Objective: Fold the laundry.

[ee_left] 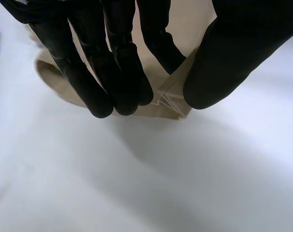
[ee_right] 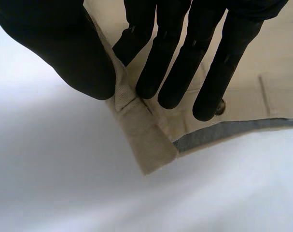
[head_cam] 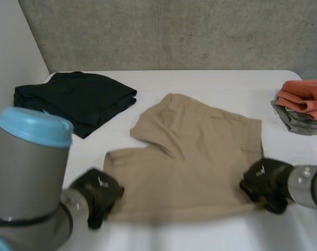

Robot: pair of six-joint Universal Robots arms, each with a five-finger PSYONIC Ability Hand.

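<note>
Shorts — left robot hand, right robot hand pinch half-hidden near corners.

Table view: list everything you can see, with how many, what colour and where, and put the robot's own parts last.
shorts: one, tan, middle of the table, partly folded
black garment: one, black, folded, far left of the table
orange cloth: one, orange, folded, far right edge, on top of the grey cloth
grey cloth: one, grey, folded, under the orange cloth
table: one, white
wall: one, grey, behind the table
left arm: one, grey with light-blue cap
right arm: one, grey
left hand: one, black, pinching the shorts' near left corner
right hand: one, black, pinching the shorts' near right corner
</note>
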